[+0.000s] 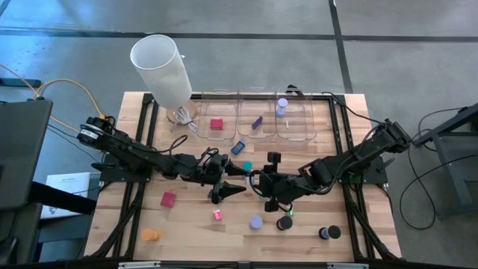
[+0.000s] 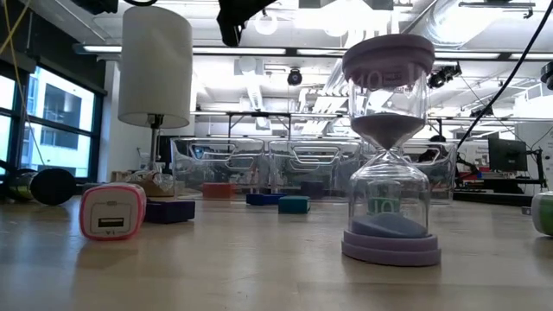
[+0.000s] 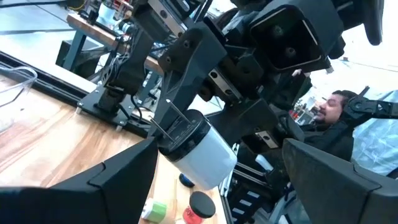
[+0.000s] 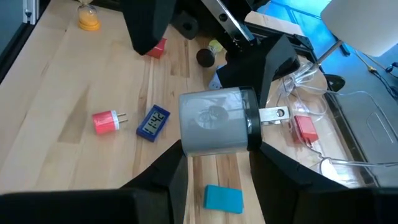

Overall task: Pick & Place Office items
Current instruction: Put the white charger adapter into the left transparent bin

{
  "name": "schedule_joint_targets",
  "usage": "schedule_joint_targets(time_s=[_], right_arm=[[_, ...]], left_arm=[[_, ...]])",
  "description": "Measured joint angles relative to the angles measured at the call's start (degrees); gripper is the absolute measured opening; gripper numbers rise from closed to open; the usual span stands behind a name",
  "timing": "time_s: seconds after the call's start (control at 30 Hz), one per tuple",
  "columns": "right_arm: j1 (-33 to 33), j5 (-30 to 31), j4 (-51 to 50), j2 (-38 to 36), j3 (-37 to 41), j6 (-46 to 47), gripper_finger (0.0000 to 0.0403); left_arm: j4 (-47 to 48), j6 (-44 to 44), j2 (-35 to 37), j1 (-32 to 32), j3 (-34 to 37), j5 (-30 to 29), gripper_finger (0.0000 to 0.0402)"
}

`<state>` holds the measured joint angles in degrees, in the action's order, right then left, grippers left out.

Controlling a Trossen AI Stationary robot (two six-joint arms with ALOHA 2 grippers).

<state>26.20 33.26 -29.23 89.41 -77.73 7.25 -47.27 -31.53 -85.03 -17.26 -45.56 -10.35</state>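
High view: three clear bins (image 1: 257, 119) are being shown holding a red block (image 1: 216, 125), a purple piece (image 1: 257, 122), a small hourglass (image 1: 281, 107). Right gripper (image 4: 214, 152) is clamped on a white cylinder (image 4: 214, 122) — left gripper (image 1: 233, 190) is spread apart beside it.

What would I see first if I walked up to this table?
Probably the two dark arms meeting in the middle of the table. The right gripper holds a small white cylinder with a black band out toward the open left gripper. After that, the tall white cylinder standing at the table's far left corner, and in the low view a lavender hourglass up close.
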Motion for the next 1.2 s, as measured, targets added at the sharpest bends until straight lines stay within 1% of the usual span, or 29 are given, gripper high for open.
schedule_joint_targets(time_s=[0.3, 0.47, 0.57, 0.87, 1.0, 1.2], right_arm=[[-1.31, 1.44, 1.17, 0.04, 0.02, -1.77, 0.0134], [-3.08, 0.95, 2.05, 0.06, 0.02, -3.02, 0.0134], [-4.06, -0.47, 2.23, 0.07, 0.02, -3.18, 0.0134], [-4.50, -1.42, 3.66, 1.18, 0.06, -5.94, 0.0135], [-4.94, -1.32, 3.78, 2.60, 0.05, -6.67, 0.0135], [-4.96, -1.96, 3.81, 3.50, 0.00, -7.29, 0.0135]], left_arm=[[-0.53, -3.23, -0.39, 0.00, 0.00, -1.92, 0.0337], [-1.02, -3.26, -0.39, 0.01, 0.00, -3.67, 0.0337], [-1.02, -3.26, -0.39, 0.05, 0.00, -5.09, 0.0337], [-0.40, -4.57, -0.49, 1.85, 0.02, -4.34, 0.0334], [0.37, -6.50, -1.19, 2.46, 0.07, -2.94, 0.0313], [0.06, -8.42, -2.43, 3.57, 0.09, -1.92, 0.0256]])
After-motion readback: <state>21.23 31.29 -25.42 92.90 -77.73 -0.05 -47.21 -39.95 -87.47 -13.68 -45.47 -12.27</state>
